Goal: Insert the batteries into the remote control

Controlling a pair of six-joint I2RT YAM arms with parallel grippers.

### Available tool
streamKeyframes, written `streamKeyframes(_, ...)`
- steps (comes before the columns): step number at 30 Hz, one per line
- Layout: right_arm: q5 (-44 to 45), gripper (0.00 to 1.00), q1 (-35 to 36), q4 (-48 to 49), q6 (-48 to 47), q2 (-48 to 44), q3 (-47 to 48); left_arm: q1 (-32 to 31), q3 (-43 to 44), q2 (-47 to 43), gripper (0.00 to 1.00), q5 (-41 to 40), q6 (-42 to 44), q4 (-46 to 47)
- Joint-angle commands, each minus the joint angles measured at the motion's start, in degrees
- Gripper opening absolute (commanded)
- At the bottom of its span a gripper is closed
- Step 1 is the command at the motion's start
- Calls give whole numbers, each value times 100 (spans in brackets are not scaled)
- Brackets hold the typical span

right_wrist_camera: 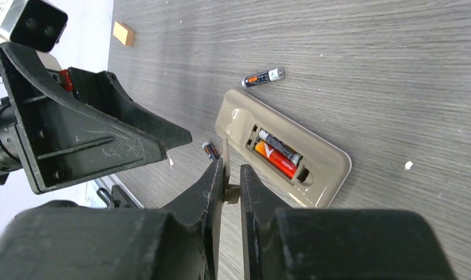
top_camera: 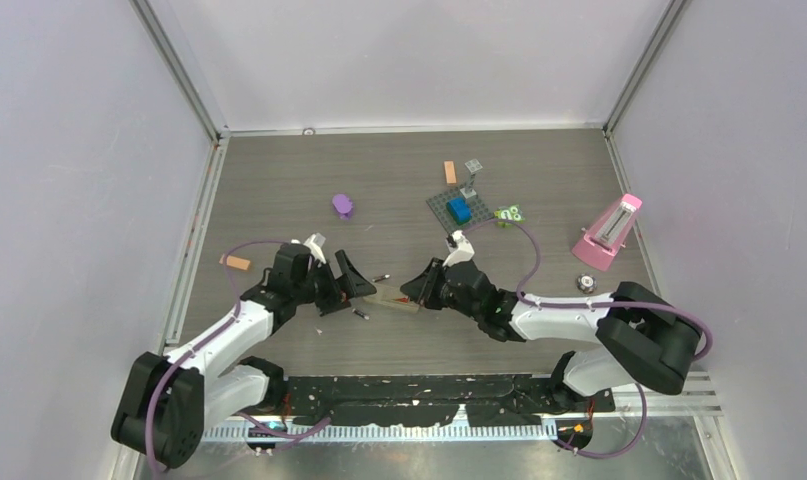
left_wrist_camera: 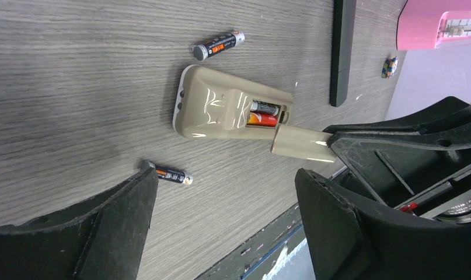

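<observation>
Both arms reach from their bases at the near edge toward the middle, wrists low and grippers facing each other, close but apart. The left arm (top_camera: 214,340) angles in from the left, and the left gripper (top_camera: 345,284) has its jaws spread wide with nothing between them. The right arm (top_camera: 559,318) stretches in from the right, and the right gripper (top_camera: 415,291) is pinched nearly closed on a thin beige cover (left_wrist_camera: 300,143).

We see our right end effector (right_wrist_camera: 231,170) pinching a thin tan piece (right_wrist_camera: 225,150). Just past it the remote control (right_wrist_camera: 323,157) lies on the grey tabletop (right_wrist_camera: 367,52). Its slot is open, with two batteries (right_wrist_camera: 275,158) side by side inside, one orange-red and one dark. Another battery (right_wrist_camera: 263,76) lies loose nearby.
</observation>
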Motion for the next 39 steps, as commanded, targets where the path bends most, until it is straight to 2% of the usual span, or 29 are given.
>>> streamKeyframes(1, 484, 5, 34, 636, 176, 205, 134, 121, 49, 154, 88, 261, -62, 480)
streamKeyframes(10, 565, 5, 38, 589, 275, 577, 338, 245, -115, 653, 82, 535, -501, 1129)
streamKeyframes(30, 494, 5, 36, 206, 555, 705, 296, 361, -48, 849, 81, 319, -253, 1073)
streamKeyframes(39, 505, 5, 34, 320, 611, 872, 305, 357, -48, 878, 81, 371, -216, 1108)
